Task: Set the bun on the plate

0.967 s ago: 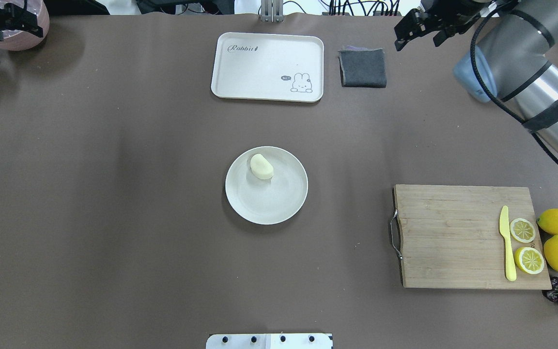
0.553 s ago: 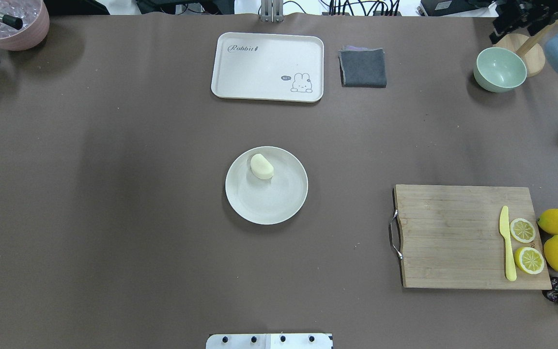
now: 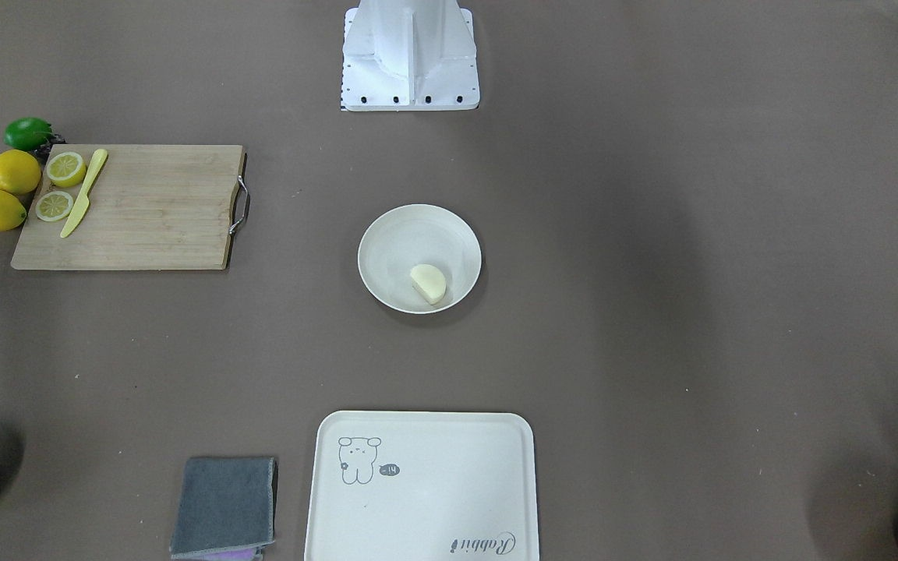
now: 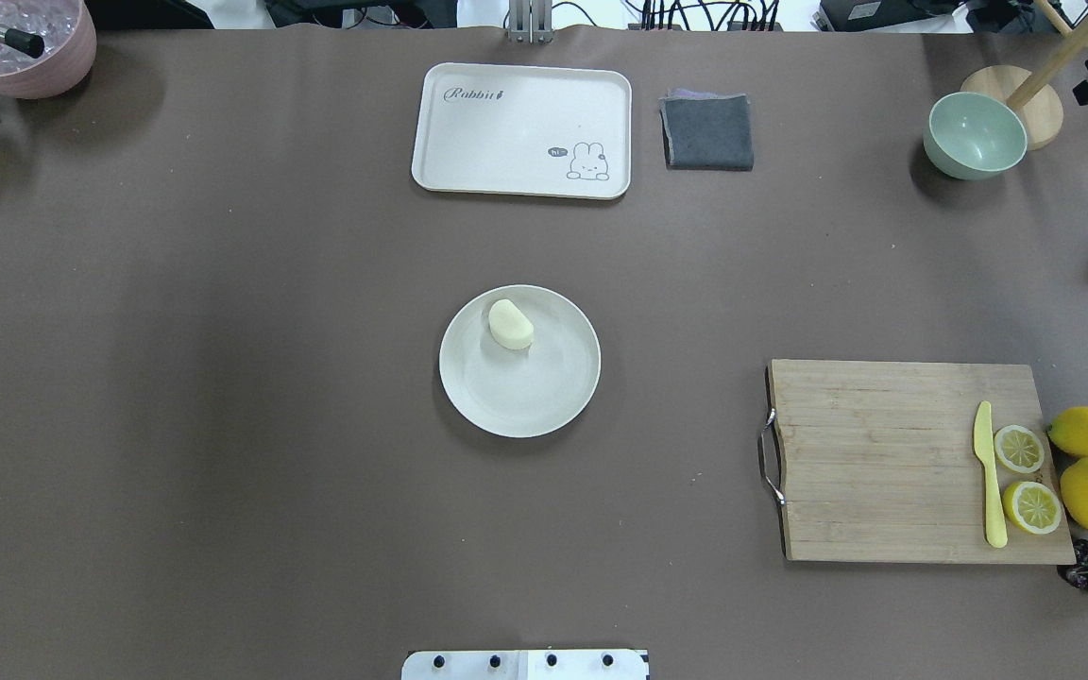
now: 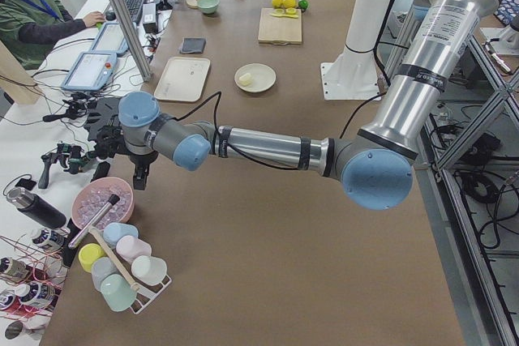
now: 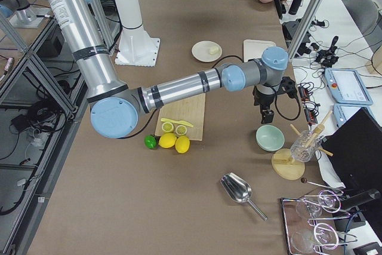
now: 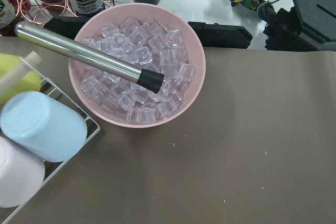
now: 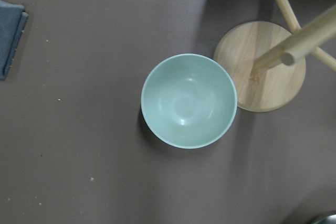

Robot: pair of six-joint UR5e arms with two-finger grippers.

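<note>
Since the bun (image 4: 510,325) lay on the plate (image 4: 544,406), well apart from either gripper's fingers, placement was judged complete. Left gripper (image 5: 143,177), right gripper (image 6: 267,113): both open. Next move: likely none but parking.

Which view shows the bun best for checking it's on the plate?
Exterior front-facing: the bun lies unobstructed inside the plate near its rim, half-round outline clear. Overhead exterior shows it nearly as well; both side views show it small; the wrist views miss it.
</note>
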